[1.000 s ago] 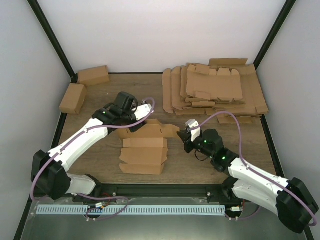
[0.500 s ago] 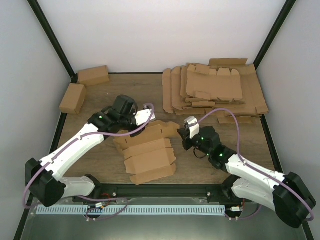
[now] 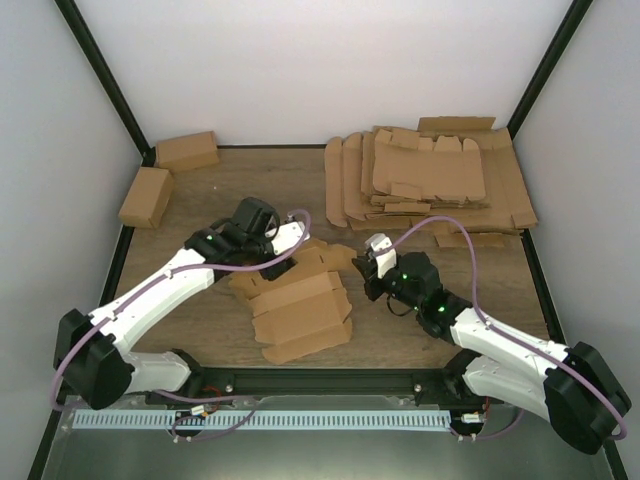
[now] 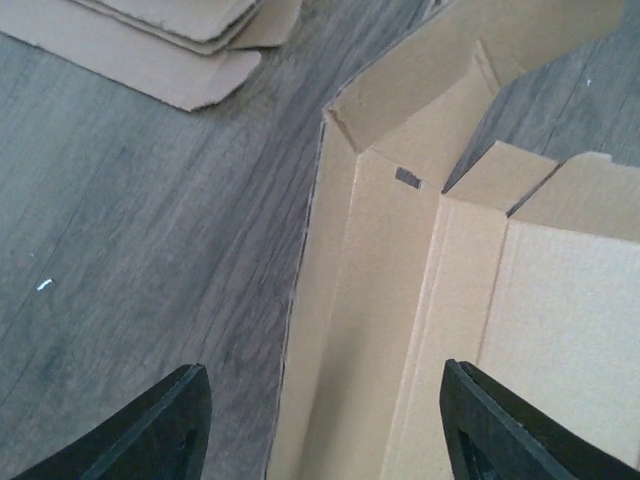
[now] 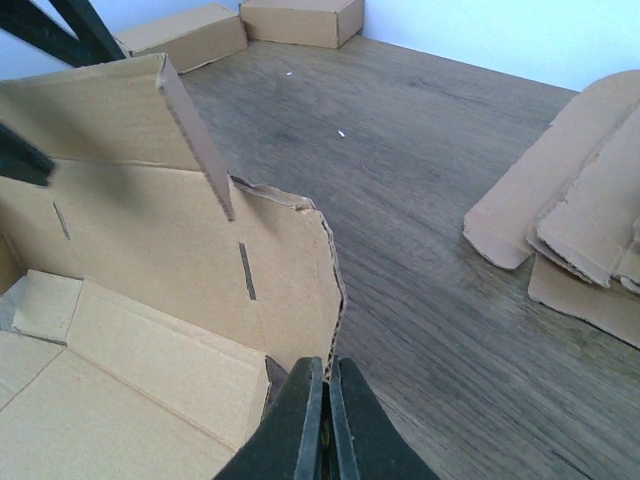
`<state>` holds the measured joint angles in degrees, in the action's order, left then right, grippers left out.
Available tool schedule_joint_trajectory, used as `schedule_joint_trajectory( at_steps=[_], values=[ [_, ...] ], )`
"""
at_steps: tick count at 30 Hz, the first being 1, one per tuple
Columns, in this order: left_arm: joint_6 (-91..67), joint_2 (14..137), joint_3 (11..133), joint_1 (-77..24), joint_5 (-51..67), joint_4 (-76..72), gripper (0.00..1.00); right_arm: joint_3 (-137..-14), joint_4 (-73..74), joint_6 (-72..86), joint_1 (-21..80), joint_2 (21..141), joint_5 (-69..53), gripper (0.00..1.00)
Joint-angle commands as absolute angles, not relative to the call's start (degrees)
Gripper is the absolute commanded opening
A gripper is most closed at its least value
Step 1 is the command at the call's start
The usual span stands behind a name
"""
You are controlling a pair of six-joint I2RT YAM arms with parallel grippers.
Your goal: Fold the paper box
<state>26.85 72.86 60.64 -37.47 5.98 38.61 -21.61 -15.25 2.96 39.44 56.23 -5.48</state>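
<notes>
The paper box (image 3: 300, 305) lies half-folded on the wooden table (image 3: 250, 190), one long wall raised. The left gripper (image 4: 335, 425) hangs open astride that wall. The right gripper (image 5: 325, 400) is closed at the box's right edge; whether it pinches the card, I cannot tell. Beyond the box lie flat blanks (image 3: 430, 180), with white walls around

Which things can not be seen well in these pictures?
Left wrist view: the bottom edge cuts off the left fingers.
Top view: the left arm covers them, so contact with the paper box is hidden.
Right wrist view: the shut right fingers hide whether they pinch the box's edge.
Top view: the stacked blanks overlap, uncountable.
</notes>
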Motion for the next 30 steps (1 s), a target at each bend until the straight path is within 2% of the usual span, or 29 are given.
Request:
schedule_joint_trajectory(
  at_steps=[1, 6, 11, 20, 30],
  values=[
    [27.10, 76.06, 62.05, -37.35, 6.19, 38.26, 0.57, -24.21, -17.55, 0.72, 39.29, 56.16, -8.04, 0.01],
    [28.55, 77.88, 63.45, -37.57, 6.22, 40.62, 0.40, -24.49, -17.51, 0.75, 39.27, 56.66, -8.10, 0.01],
    [27.53, 76.32, 64.25, -38.46, 4.19, 40.95, 0.05, -24.52, -17.90, 1.81, 39.31, 58.11, -7.82, 0.01],
    [23.82, 73.17, 60.88, -47.70, -8.32, 39.24, 0.04, -21.79, -24.09, 10.59, 39.29, 62.36, -7.88, 0.02],
    [13.36, 75.24, 58.70, -58.83, -24.03, 36.98, 0.04, -18.54, -24.16, 15.77, 39.30, 62.87, -9.02, 0.15]
  ],
)
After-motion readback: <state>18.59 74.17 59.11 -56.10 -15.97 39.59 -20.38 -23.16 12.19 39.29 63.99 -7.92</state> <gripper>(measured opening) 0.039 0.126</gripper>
